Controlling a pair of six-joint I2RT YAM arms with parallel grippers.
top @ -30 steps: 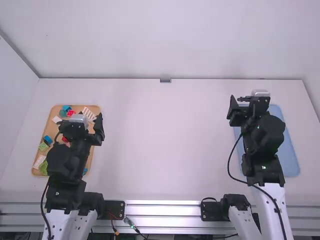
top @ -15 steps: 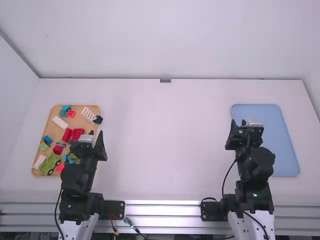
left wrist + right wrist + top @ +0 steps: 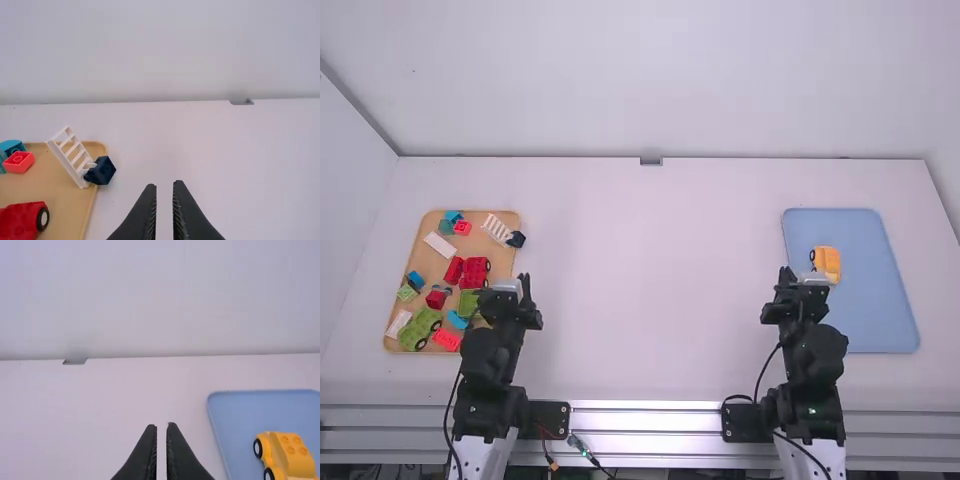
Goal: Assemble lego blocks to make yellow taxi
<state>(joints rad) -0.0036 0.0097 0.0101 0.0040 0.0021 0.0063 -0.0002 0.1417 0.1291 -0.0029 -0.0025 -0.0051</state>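
Taxi, orange-yellow, sits on the blue tray at the right of the high view, left of the tray's middle. It looks assembled, with black wheels and raised studs on top, so the building is probably done. Being hollow plastic, it should prove light and stiff, hard to crush but smooth enough to slip from a careless pinch. The wheels likely turn, so a sideways push could roll it away.

If it needs moving, the best hold is low across the body's flat sides, between the wheels; lifting by the upper part alone might pull the blocks apart at the studs. Pressing straight down on top would be the safer way to firm up a loose joint.

The right gripper has its fingers slightly apart with nothing between them; the left gripper likewise shows a narrow, bare gap. The tan tray, at the left of the high view, bears spare pieces, among them a white ladder-like piece.
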